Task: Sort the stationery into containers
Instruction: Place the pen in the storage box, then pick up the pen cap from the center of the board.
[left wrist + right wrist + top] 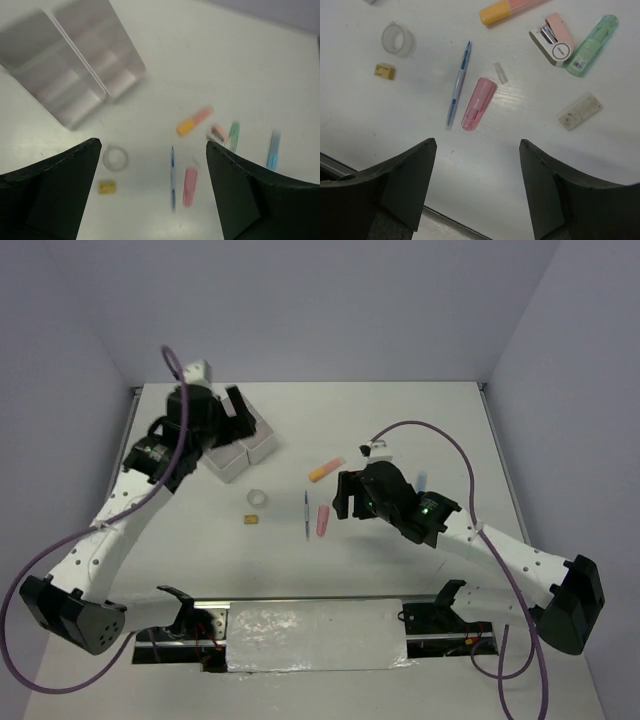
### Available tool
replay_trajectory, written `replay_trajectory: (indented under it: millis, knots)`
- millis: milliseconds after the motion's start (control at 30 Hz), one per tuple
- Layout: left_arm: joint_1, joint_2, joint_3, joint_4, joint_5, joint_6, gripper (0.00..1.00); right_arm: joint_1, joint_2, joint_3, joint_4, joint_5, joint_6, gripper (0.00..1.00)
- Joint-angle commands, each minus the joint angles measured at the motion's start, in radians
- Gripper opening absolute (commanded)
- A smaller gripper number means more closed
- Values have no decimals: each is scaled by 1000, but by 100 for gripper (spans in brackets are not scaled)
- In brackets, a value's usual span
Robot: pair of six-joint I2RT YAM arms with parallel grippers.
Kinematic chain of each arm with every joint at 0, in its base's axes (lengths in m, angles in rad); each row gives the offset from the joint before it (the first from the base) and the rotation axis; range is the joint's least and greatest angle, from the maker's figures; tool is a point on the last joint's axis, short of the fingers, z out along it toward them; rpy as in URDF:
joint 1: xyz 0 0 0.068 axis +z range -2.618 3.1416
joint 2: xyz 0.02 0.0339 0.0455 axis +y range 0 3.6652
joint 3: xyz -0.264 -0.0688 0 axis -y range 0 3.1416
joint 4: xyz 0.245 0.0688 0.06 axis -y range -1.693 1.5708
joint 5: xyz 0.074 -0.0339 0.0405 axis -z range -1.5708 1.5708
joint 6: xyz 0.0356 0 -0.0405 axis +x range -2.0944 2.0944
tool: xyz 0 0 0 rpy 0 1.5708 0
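Both arms extended — left gripper (153,145) and right gripper (477,143) spread wide, seemingly raised.

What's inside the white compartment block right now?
In the left wrist view, the white compartment block looks empty where it shows, though blurred. One corner is cut off by the frame, and from above the left arm covers part, so that cannot be checked.

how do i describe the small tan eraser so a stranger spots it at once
Find the white plastic block of square compartments at the table's far left. Toward the arm bases from it lies a clear tape ring, and the small tan rectangular eraser sits nearer than that ring. It is a flat yellowish block, unlike the round ring and the thin blue pen to its right.
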Motion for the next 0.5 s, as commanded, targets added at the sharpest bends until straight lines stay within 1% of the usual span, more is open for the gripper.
replay_trajectory:
  millis: [0,33,100,167,200,233,267,367,400,433,467]
  knots:
    - [-130,-64,-134,-88,-15,-25,99,-53,36,62,56,-108,-140,73]
    - [-157,-109,-163,-95,-16,-30,99,-54,77,79,49,-104,-170,71]
    - [-167,-159,-245,-93,-7,-25,99,-61,126,141,12,-95,-242,67]
    - [-172,-224,-300,-107,2,-10,99,-67,207,178,-10,-110,-289,67]
    - [-172,-261,-317,-116,13,22,99,-82,240,226,-45,-118,-324,68]
    - [-173,-281,-334,-118,43,39,99,-91,307,253,-68,-127,-335,68]
    - [-172,-296,-361,-118,60,56,99,-102,341,278,-85,-139,-345,67]
    - [-175,-351,-389,-136,120,129,99,-131,488,373,-119,-151,-385,61]
    - [-175,-376,-397,-141,126,159,99,-134,531,431,-149,-147,-398,55]
    - [-175,-390,-406,-139,125,172,100,-134,601,456,-162,-136,-405,52]
    - [-175,-403,-435,-135,99,185,99,-134,629,497,-177,-115,-409,49]
